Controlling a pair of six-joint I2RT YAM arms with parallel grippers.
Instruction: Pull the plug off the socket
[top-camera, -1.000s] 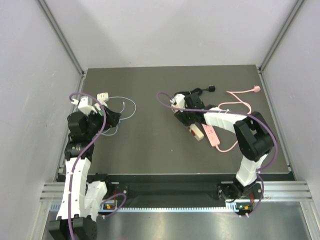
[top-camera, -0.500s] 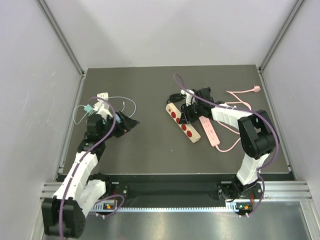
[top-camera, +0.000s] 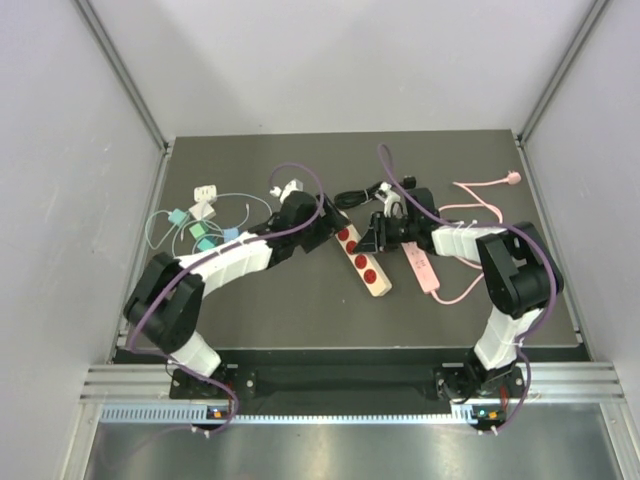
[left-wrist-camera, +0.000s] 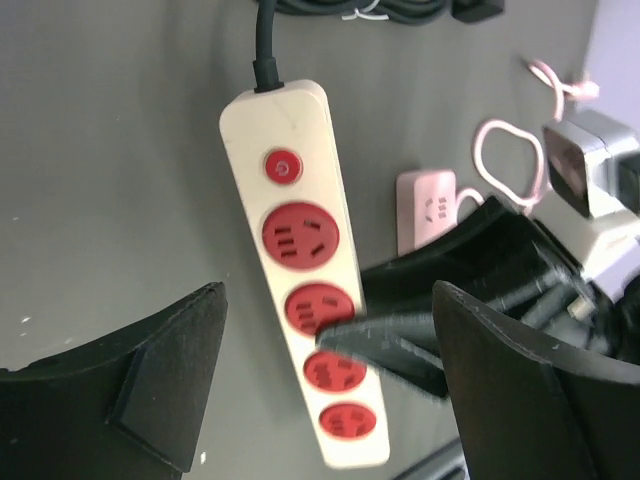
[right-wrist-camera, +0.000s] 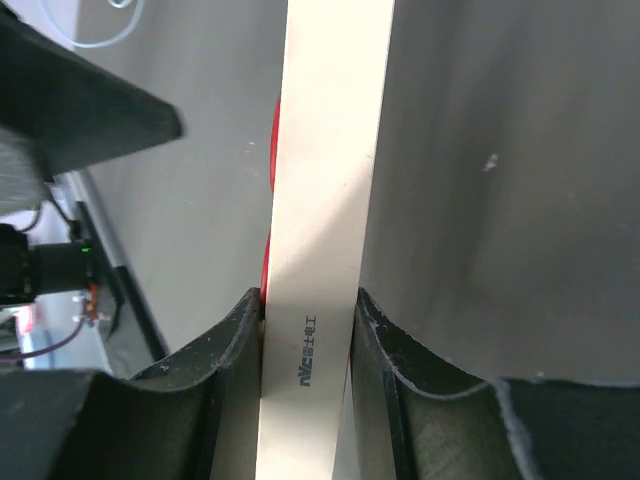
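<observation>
right fingers (right-wrist-camera: 215, 400) clenched on power strip (right-wrist-camera: 325, 180) | left fingers (left-wrist-camera: 140, 390) spread, above it

The dark grey table (top-camera: 300, 300) carries a cream power strip (top-camera: 362, 262) with red sockets lying slantwise near its middle, and a black cord (top-camera: 365, 192) runs from the strip's far end to a loose bundle toward the back. Near it on the right lies a pink power strip (top-camera: 422, 268), whose pink cable (top-camera: 480, 205) loops toward the back right corner. At the left are white adapters (top-camera: 204, 195), small teal plugs (top-camera: 178, 215) and thin pale wires (top-camera: 262, 212).
</observation>
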